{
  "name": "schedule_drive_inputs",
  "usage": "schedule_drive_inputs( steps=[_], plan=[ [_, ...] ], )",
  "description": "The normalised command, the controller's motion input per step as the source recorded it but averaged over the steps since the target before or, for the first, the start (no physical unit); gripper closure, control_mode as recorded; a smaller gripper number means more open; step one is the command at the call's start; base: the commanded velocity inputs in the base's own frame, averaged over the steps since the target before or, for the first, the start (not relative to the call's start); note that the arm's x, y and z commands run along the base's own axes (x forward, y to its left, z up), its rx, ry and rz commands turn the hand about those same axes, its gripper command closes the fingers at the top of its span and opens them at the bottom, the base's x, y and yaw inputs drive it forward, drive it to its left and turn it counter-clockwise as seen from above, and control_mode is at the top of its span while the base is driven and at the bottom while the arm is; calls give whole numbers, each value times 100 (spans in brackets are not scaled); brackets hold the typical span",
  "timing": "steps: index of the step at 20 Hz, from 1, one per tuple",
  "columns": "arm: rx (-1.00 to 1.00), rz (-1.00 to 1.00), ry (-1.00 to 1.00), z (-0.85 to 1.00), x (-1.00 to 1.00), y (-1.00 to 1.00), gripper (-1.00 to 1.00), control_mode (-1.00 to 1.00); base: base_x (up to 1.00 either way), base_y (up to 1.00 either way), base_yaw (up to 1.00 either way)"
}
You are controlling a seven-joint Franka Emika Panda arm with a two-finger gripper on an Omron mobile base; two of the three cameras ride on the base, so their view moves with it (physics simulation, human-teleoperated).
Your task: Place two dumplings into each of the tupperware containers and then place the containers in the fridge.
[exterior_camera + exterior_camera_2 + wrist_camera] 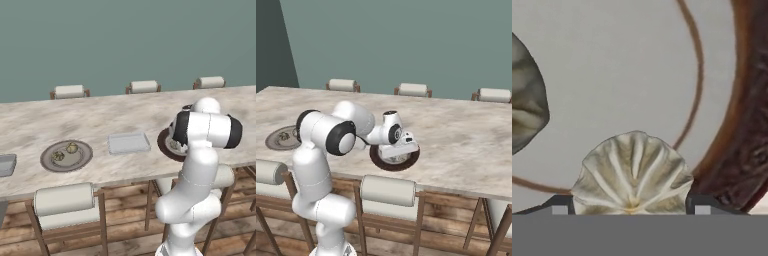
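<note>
Seen from the hand, a pale ridged dumpling (632, 175) lies on a round brown-rimmed plate (747, 100), straight between my fingertips (559, 206). My gripper (632, 207) is open, a tip close to each side of that dumpling. A second dumpling (527, 110) lies to its left. From the right base camera, my gripper (398, 152) points down onto this plate (378, 160) at the counter's near edge. From the left base camera, a light-grey tupperware container (129, 142) stands left of the arm, another (6, 165) at the far left edge. The fridge is out of view.
A grey-rimmed plate (66, 155) holding dumplings (72, 148) sits further left on the marble counter (100, 115). Stools (65, 200) stand along the near side, and chair backs (144, 86) line the far side.
</note>
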Motion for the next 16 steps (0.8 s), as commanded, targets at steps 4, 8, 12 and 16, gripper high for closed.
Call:
schedule_drive_inputs(
  steps=[4,8,12,16],
  plan=[
    [1,0,0,5,-47,16,100,-100,0,0,0],
    [6,0,-8,67,-71,38,100,-100,0,0,0],
    [8,0,-13,100,-47,60,100,-100,0,0,0],
    [10,0,-12,93,-6,80,100,-100,0,0,0]
  ],
)
